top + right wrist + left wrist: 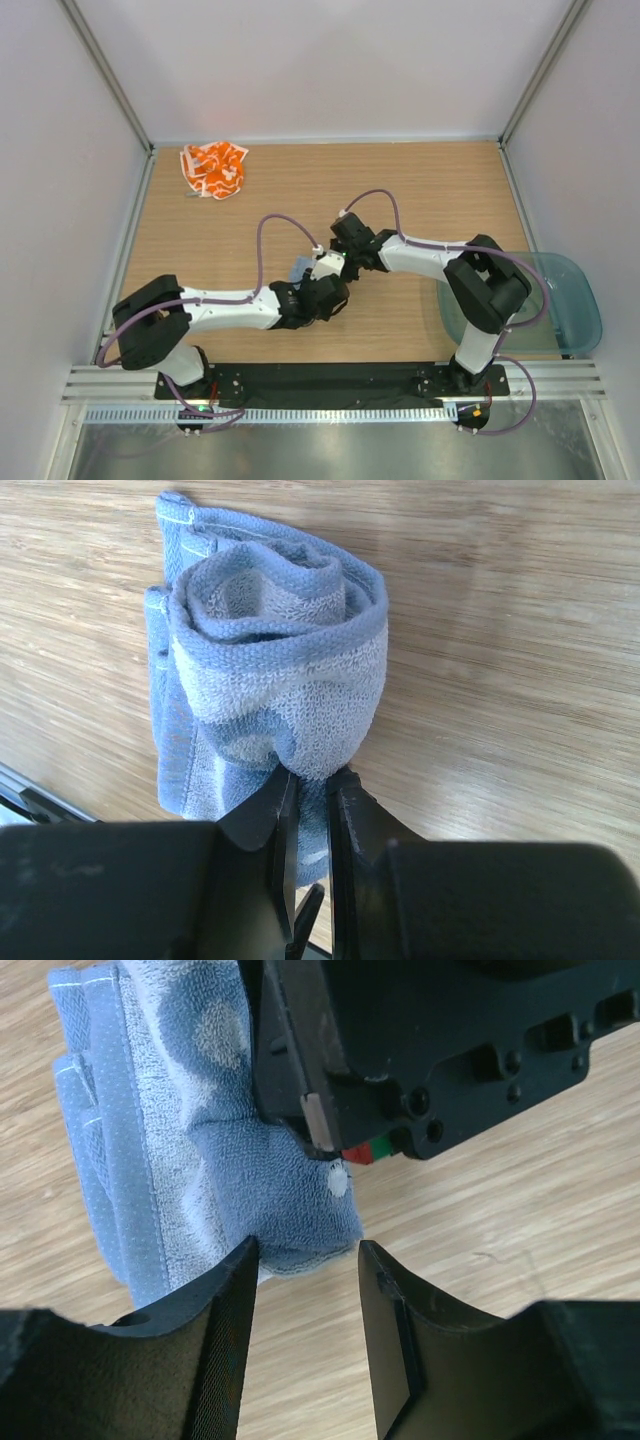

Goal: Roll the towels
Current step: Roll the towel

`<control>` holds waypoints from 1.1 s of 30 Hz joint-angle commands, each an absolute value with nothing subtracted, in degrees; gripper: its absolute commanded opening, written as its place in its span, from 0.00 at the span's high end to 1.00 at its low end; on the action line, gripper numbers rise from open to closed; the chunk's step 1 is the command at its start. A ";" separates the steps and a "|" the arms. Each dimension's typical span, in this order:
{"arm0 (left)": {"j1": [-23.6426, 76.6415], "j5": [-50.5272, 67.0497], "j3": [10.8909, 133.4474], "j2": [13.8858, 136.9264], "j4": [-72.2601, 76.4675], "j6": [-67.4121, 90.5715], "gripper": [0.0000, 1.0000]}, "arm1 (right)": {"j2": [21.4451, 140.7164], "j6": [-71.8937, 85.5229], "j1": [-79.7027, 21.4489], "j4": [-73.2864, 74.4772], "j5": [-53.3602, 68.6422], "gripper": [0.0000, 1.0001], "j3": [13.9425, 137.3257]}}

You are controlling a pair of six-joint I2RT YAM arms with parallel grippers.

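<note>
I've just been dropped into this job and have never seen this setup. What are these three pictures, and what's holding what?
Two robot arms stand on a wooden table. The top picture looks down on both; the other two come from cameras on each wrist. The right gripper pinches a partly rolled blue towel. The left gripper is open, straddling the towel's end. A crumpled orange patterned towel lies far left; a teal bin sits right.
</note>
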State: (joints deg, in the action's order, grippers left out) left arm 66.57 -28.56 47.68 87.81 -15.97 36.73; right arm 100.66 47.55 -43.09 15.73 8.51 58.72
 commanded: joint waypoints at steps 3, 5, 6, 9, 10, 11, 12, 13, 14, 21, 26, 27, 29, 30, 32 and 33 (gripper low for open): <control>66.97 -32.52 49.57 90.70 -14.24 35.51 0.53 | 102.22 47.02 -43.95 19.77 8.88 0.96 59.94; 67.06 -32.52 49.40 91.84 -14.33 35.86 0.53 | 102.13 46.93 -44.03 20.13 9.05 0.95 60.55; 67.23 -32.52 49.31 92.37 -14.24 36.03 0.53 | 102.13 46.85 -43.95 20.30 9.40 0.96 60.64; 67.32 -32.87 49.57 93.95 -14.33 36.21 0.53 | 102.30 46.93 -44.03 20.13 10.89 0.95 61.08; 67.32 -33.13 50.09 94.39 -14.41 36.12 0.53 | 102.39 46.93 -44.03 20.04 11.16 0.96 61.26; 67.32 -33.22 50.18 95.18 -14.68 36.21 0.53 | 102.39 46.93 -44.03 20.13 11.60 0.95 61.17; 67.32 -33.31 50.36 95.53 -14.68 36.21 0.53 | 102.48 47.02 -44.03 19.95 12.21 0.95 61.26; 67.32 -33.92 50.62 96.15 -14.94 36.38 0.53 | 102.48 47.02 -44.12 20.04 12.74 0.96 61.26; 67.32 -33.93 51.15 97.02 -15.38 36.56 0.52 | 102.48 47.28 -44.12 20.04 13.18 0.95 61.35; 67.32 -36.12 54.58 101.68 -19.41 38.05 0.49 | 101.87 48.16 -44.12 19.34 16.87 0.95 60.21; 67.32 -38.23 56.16 103.10 -21.53 39.72 0.70 | 100.99 48.34 -44.21 19.42 18.28 0.94 60.03; 67.32 -38.15 56.16 103.10 -21.62 39.81 0.74 | 100.90 48.34 -44.30 19.68 18.37 0.94 60.03; 67.32 -38.14 56.07 103.10 -21.62 39.73 0.83 | 100.81 48.16 -44.30 19.60 18.54 0.93 59.94; 67.32 -37.97 55.99 102.92 -21.53 39.64 0.86 | 100.72 48.16 -44.21 19.69 18.63 0.93 59.77; 67.32 -37.62 55.81 102.57 -21.53 39.55 0.93 | 100.72 48.08 -44.30 19.51 18.46 0.92 59.50; 67.32 -37.01 55.81 102.31 -21.45 39.38 0.95 | 100.64 47.99 -44.30 19.60 18.11 0.89 59.24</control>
State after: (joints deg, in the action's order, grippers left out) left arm 68.95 -40.05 55.33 99.61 -20.58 41.08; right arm 102.17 48.18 -40.62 16.73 12.84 59.96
